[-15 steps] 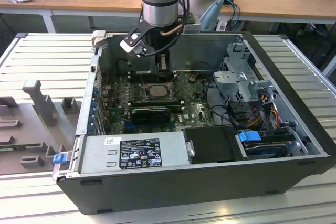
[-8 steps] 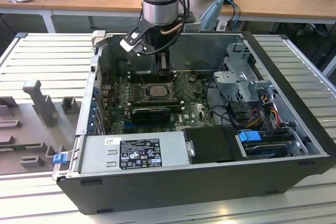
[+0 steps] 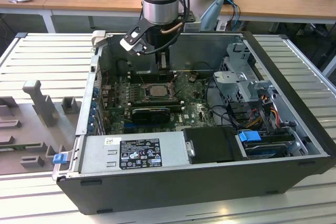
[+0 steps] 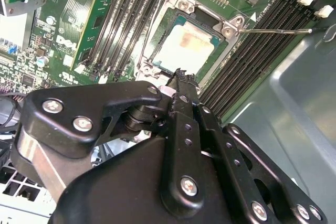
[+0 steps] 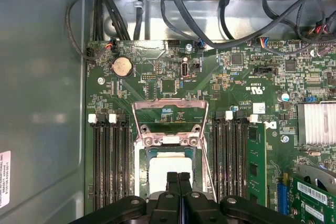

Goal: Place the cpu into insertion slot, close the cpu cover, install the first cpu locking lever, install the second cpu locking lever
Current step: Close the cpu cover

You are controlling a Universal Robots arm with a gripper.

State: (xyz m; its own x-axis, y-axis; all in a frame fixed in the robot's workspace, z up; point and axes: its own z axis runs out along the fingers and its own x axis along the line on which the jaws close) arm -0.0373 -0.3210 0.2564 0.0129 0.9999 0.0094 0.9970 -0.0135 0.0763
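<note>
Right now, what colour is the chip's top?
Pale silver-beige; the chip shows best in the second wrist view.

cpu [image 4: 185,50] flat in insertion slot [image 4: 148,68]

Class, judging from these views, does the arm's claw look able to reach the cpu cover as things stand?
Probably yes. The claw hangs just above the cpu, and the cpu cover stands open right beside it, with nothing between them.
</note>
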